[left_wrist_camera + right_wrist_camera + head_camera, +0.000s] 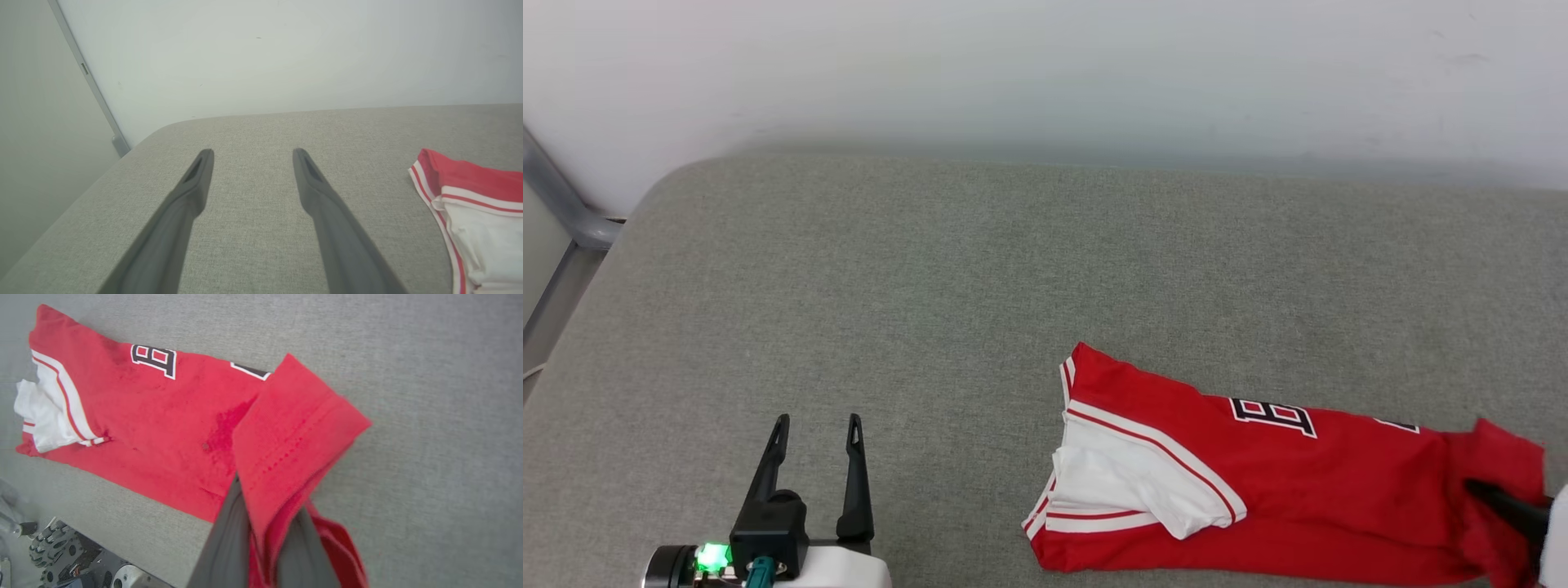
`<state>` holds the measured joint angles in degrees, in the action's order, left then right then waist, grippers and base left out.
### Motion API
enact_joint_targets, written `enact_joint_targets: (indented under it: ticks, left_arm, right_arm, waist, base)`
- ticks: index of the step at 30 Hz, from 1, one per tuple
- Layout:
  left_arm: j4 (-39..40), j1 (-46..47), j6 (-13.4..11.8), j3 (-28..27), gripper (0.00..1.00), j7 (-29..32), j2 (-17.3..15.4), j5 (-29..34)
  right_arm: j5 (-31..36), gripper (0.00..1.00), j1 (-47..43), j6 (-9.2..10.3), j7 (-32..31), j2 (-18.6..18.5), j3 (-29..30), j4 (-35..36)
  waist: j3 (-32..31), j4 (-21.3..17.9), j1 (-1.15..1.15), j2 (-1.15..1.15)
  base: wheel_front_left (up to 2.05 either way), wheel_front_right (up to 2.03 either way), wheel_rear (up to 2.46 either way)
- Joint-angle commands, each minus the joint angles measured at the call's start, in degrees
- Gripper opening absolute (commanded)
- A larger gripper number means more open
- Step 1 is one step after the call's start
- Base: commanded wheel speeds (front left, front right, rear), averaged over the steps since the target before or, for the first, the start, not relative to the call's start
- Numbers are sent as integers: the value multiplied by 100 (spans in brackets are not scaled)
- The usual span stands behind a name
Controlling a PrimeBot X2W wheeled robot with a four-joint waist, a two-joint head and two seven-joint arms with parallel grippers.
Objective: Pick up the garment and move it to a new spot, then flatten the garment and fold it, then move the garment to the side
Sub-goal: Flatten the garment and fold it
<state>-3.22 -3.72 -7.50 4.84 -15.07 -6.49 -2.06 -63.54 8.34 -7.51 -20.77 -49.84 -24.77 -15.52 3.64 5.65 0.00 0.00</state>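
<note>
1 garment (1298,490) at near edge of surface (931,286) | left gripper (818,422) jaws apart | right gripper (267,506) clamped on garment

grey fabric surface (931,310), white wall (1045,73)
</note>
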Motion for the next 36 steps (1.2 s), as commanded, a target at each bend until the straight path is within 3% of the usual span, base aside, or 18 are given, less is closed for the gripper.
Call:
enact_joint_targets:
  ticks: [1, 8, 14, 27, 36]
  left_arm:
    - [3, -24, 23, -13, 100, -12, 34, 51]
    - [-25, 73, 70, 70, 100, -12, 71, 112]
    - [-43, 198, 77, 136, 100, -12, 102, 141]
    - [-90, 470, 85, 244, 100, -12, 199, 110]
    - [-137, 591, 74, 315, 100, -12, 249, 101]
  right_arm:
    - [25, 0, -33, 4, -42, 93, 5, 210]
    - [432, 0, 282, 4, -413, 639, -164, 1041]
    - [959, 0, 834, 4, -572, 1408, -558, 1116]
    - [1781, 0, 2250, 4, -510, 2801, -1673, -73]
    - [2157, 0, 2635, 5, -298, 3296, -2313, -1355]
  waist:
    - [6, -1, 0, 0]
    - [88, 22, 0, 0]
    - [211, 88, 0, 0]
    - [586, 255, 0, 0]
    - [676, 367, 0, 0]
  base:
    - [0, 0, 0]
    - [0, 0, 0]
    - [0, 0, 0]
    - [0, 0, 0]
    - [0, 0, 0]
